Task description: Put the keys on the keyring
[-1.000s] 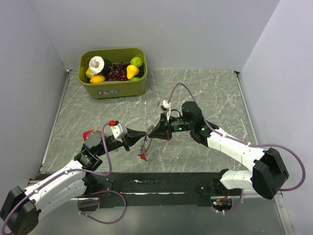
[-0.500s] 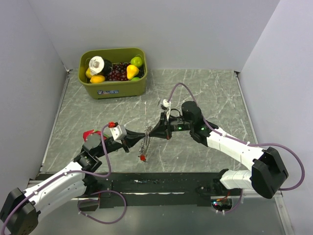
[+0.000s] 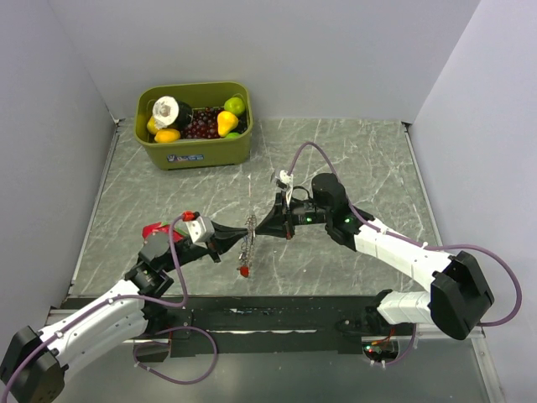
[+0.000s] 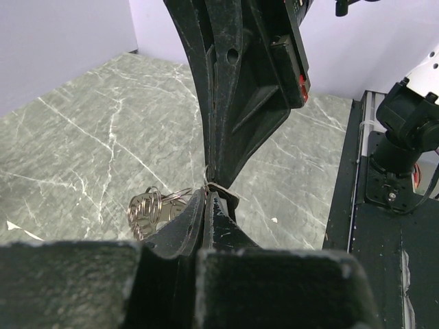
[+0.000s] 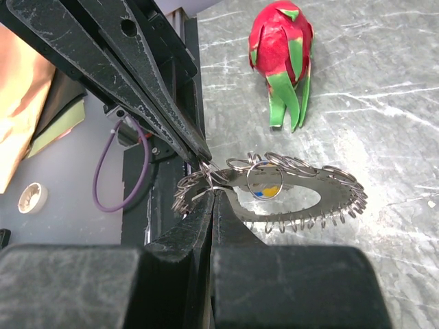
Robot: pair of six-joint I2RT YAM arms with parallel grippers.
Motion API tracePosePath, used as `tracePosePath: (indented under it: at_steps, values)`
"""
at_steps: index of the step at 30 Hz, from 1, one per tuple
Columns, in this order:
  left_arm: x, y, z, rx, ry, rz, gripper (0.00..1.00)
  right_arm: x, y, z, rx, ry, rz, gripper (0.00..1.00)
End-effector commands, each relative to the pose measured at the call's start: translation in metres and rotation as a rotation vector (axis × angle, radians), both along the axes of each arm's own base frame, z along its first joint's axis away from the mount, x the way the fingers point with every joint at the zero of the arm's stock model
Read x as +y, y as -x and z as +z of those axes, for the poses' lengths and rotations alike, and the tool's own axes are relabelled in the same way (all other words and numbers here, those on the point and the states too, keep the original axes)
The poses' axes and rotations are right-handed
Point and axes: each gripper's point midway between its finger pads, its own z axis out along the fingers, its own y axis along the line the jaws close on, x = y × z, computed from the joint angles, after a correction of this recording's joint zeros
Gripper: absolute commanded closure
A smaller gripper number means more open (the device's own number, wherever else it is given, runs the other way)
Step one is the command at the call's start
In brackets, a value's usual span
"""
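You have the thin grey metal keyring (image 3: 248,238) held up mid-frame in the overhead view.
Your left fingers (image 4: 184,229) and right fingers (image 5: 194,229) are each clamped together on its wire.

This is a robotics lab test cell, not a lived-in room. Plain pale partition walls (image 3: 277,50) rise behind the green bin (image 3: 195,151) and on both sides of it, boxing in a marble-patterned table (image 3: 369,159). The bin holds plastic toy fruit (image 3: 226,122). Across the table from the bin, a left arm (image 3: 101,315) and a right arm (image 3: 394,252), both white and black, are bolted along a black base strip (image 3: 277,315), trailing purple cables (image 3: 495,277).
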Motion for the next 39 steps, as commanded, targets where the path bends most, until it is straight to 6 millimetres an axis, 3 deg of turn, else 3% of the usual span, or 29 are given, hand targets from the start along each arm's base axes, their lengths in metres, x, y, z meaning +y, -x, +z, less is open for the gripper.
tracePosePath:
  at_steps: [1,14,22,23,25,26,28,29,33,39]
  values:
    - [0.003,0.007,0.035,-0.097,0.100,-0.011,0.99,0.000,-0.009,0.007,-0.053,-0.024,-0.016,1.00]
    - [0.006,0.015,0.041,-0.120,0.144,-0.029,0.99,0.002,-0.006,-0.011,-0.010,0.001,0.006,1.00]
    - [0.006,0.016,0.037,-0.110,0.141,-0.030,0.99,0.001,-0.001,-0.006,-0.015,-0.012,0.031,1.00]
    - [0.006,0.016,0.036,-0.109,0.138,-0.031,0.99,-0.001,0.000,-0.006,-0.020,-0.014,0.029,0.86]
    - [0.006,0.016,0.035,-0.110,0.135,-0.029,0.99,-0.003,0.001,-0.001,-0.053,-0.023,0.018,0.75]
    - [0.006,0.015,0.034,-0.106,0.131,-0.028,0.99,-0.006,0.001,-0.002,-0.060,-0.020,0.004,0.60]
    - [0.006,0.016,0.034,-0.107,0.129,-0.031,0.99,-0.013,-0.003,0.007,-0.123,-0.022,-0.047,0.41]
    - [0.006,0.016,0.034,-0.107,0.129,-0.031,0.99,-0.016,-0.003,0.007,-0.141,-0.017,-0.064,0.26]
    - [0.006,0.018,0.035,-0.112,0.123,-0.043,0.99,-0.030,0.002,0.031,-0.297,-0.050,-0.080,0.09]
    - [0.004,0.027,0.041,-0.134,0.129,-0.087,0.99,-0.027,0.029,0.060,-0.393,-0.140,0.082,0.10]
